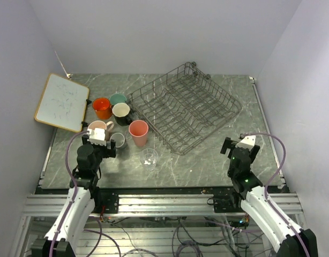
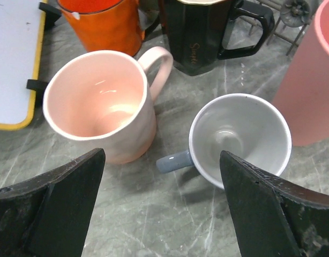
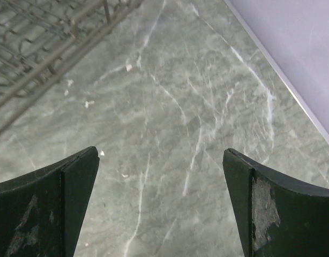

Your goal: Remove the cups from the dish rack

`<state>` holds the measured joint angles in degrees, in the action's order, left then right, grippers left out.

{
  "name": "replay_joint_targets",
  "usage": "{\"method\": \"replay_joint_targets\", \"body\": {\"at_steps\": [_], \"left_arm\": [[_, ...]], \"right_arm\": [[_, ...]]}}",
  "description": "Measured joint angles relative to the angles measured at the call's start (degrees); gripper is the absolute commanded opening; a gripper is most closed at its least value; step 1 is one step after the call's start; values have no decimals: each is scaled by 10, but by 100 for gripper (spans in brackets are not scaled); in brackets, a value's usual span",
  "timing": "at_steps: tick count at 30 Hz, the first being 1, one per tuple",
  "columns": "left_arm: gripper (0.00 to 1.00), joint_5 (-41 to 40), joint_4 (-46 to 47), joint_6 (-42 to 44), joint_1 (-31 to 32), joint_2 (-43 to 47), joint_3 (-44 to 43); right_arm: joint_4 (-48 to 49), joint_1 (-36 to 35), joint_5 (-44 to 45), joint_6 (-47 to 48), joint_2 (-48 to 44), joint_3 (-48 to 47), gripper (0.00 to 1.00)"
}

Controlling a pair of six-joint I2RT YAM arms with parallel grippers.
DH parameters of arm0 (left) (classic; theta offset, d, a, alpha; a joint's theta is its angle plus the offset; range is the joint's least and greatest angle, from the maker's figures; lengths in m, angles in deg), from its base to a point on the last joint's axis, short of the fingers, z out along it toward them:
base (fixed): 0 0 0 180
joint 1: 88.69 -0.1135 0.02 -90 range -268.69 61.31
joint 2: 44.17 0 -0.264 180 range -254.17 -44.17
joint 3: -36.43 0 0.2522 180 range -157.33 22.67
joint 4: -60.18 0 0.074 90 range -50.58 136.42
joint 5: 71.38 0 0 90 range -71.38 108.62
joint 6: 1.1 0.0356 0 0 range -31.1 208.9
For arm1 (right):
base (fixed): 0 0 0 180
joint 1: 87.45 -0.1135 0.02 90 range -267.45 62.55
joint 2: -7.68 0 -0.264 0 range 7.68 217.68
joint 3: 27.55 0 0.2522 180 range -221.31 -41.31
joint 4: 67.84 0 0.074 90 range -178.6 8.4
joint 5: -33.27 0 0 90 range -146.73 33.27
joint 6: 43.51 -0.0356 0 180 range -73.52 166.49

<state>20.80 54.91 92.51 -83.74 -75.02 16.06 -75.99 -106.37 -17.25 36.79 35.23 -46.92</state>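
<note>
1. Top view. Dish rack [image 1: 186, 107]: grey wire, raised sides, rows of tines, set askew on the marble table [image 1: 196, 163]. All seven cups stand outside it, off its left side. The orange mug [image 1: 102, 107], mint green mug [image 1: 118, 99] and black mug [image 1: 121, 113] are by its left corner. Pale pink mug [image 1: 98, 129], grey-blue cup [image 1: 118, 140], pink tumbler [image 1: 138, 133] and clear glass [image 1: 149, 158] are nearer the arms.
2. Left wrist view. Left gripper [image 2: 162, 214]: fingers wide apart, gripping nothing, above the upright pale pink mug and grey-blue cup. Gold script on the black mug, not legible.
3. Right wrist view. Right gripper [image 3: 160, 209]: fingers wide apart over marble. The rack's edge shows upper left.
</note>
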Motion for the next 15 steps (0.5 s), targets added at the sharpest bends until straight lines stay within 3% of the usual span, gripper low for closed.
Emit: {"method": "replay_joint_targets", "body": {"at_steps": [9,15], "left_arm": [[99,-39,24,-20,0,31,30],[100,-45,27,-22,0,31,30]], "right_arm": [[71,0,23,7,7,44,100],[125,0,-13,35,11,51,100]]}}
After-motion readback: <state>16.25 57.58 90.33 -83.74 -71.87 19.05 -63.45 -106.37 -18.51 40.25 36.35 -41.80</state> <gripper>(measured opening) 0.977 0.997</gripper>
